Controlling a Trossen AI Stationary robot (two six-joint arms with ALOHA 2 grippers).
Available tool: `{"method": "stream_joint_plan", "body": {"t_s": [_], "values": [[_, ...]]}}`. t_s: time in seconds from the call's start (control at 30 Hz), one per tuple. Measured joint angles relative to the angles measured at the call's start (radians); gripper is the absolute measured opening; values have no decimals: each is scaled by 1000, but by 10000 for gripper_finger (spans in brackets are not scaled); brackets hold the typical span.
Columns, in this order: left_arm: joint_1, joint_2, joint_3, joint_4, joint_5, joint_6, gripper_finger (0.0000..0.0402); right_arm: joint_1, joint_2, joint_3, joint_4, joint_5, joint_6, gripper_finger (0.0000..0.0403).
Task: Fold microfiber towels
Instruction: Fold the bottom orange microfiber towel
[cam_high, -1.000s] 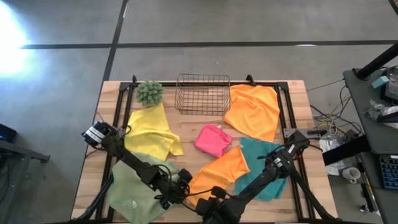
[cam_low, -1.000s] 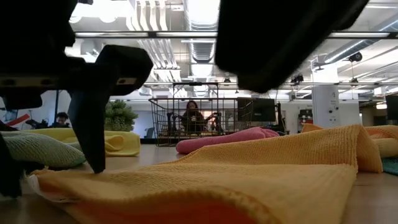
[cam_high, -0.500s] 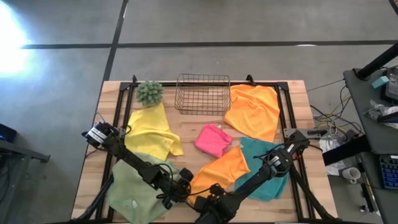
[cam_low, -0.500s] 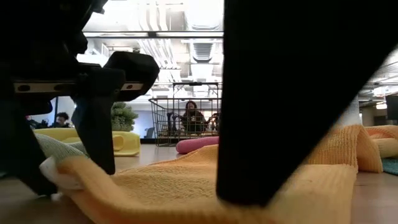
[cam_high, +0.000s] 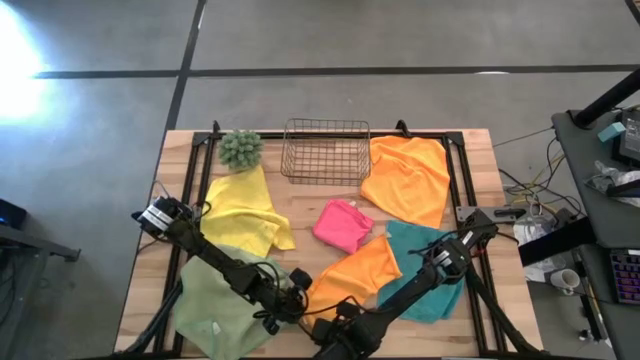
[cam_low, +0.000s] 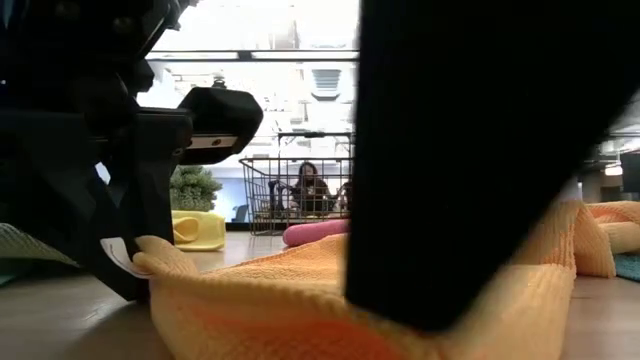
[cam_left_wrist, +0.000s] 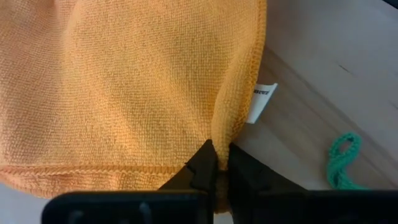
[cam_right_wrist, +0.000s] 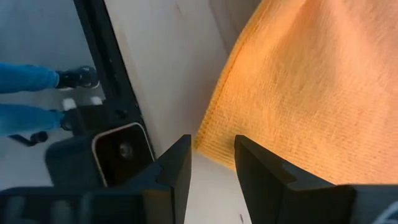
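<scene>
An orange microfiber towel (cam_high: 355, 275) lies spread on the table's near middle. My left gripper (cam_high: 297, 300) is shut on its near left corner, beside a white label (cam_left_wrist: 261, 102). My right gripper (cam_high: 335, 325) is open at the towel's near edge. In the right wrist view its two fingers (cam_right_wrist: 180, 171) stand on either side of another corner (cam_right_wrist: 211, 149) of that towel. In the low view the right arm fills the foreground and hides much of the towel (cam_low: 300, 290). My left gripper pinches the orange towel's hemmed corner (cam_left_wrist: 222, 140) between its two shut fingers, just below the label. The fingers slant down from the table's left. The corner (cam_low: 150, 262) is bunched and stands a little above the wood, while the remainder of the towel lies rumpled. My right gripper stands astride the towel's corner; whether its fingers touch the cloth I cannot tell.
Other towels lie around: yellow (cam_high: 245, 210) and sage green (cam_high: 220, 300) at the left, pink (cam_high: 342, 225) in the middle, teal (cam_high: 430, 270) and a second orange (cam_high: 408, 178) at the right. A wire basket (cam_high: 326, 150) and a spiky green plant (cam_high: 240, 148) stand at the far edge.
My left gripper has shut on the orange towel's corner, which has bunched up and risen slightly between the fingers. My right gripper has come down toward the towel's near edge and stays open.
</scene>
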Motion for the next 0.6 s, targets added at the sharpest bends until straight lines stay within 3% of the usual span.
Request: {"method": "stream_joint_plan", "body": {"t_s": [0.4, 0.6], "values": [[2, 0, -1, 14, 7, -26, 10, -17, -2, -102, 65, 0, 31, 103], [2, 0, -2, 19, 7, -28, 11, -22, -2, -118, 119, -2, 65, 29]]}}
